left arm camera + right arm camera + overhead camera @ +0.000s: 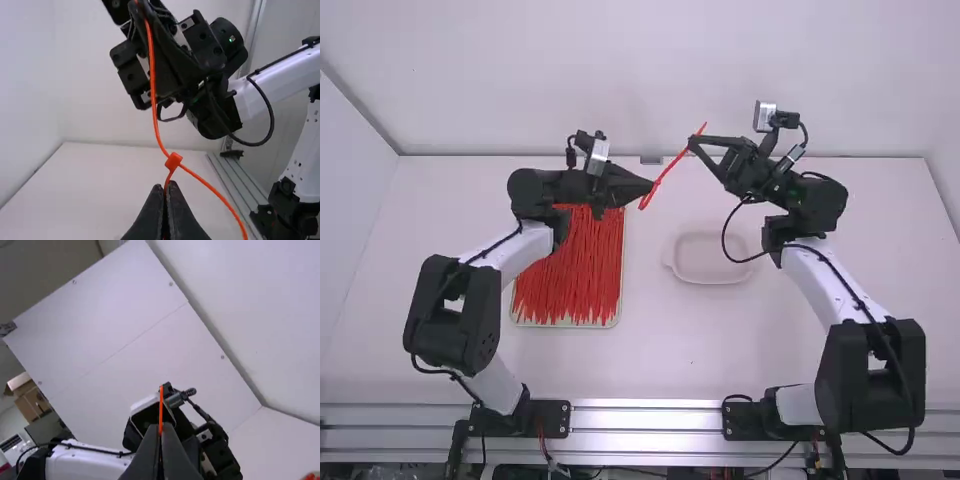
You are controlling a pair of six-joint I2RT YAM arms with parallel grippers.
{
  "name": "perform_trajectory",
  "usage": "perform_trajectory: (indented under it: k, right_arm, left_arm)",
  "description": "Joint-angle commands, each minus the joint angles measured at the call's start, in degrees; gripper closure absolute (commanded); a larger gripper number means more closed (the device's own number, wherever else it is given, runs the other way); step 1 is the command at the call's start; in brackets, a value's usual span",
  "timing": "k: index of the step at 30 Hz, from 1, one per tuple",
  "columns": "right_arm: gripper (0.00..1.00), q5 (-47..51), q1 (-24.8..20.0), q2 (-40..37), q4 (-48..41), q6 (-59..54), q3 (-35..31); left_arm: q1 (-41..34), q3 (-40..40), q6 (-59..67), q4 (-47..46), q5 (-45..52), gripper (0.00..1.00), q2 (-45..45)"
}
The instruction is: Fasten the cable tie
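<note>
This was a robotics lab work cell: a white table boxed in by plain white panels, with two robot arms bolted to an aluminium rail at its front edge and cardboard boxes visible beyond.

Both the left arm and the right arm are showing white links and black joints. Behind the right gripper a black cable is looping from wrist to white forearm (a green light is glowing on the housing there). A silver camera box is sitting just behind each pincer. The left gripper fingers are tapering, matte black.
</note>
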Motion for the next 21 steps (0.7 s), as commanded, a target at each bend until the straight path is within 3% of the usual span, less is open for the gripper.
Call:
perform_trajectory:
  k: [1, 10, 21]
  right_arm:
    - [1.00, 6.95, -2.58, -1.22, 2.69, 2.78, 1.36]
    - [1.00, 6.58, -5.95, -1.40, 3.67, 4.68, 3.69]
    - [1.00, 5.79, -6.27, -1.38, 3.45, 5.68, 5.46]
  left_arm:
    - [0.26, -2.58, 1.25, -0.24, 4.11, 0.98, -0.28]
    - [0.28, -5.42, 1.27, -0.04, 3.87, 0.98, -0.28]
    - [0.26, -5.99, 1.27, -0.22, 3.89, 0.98, -0.28]
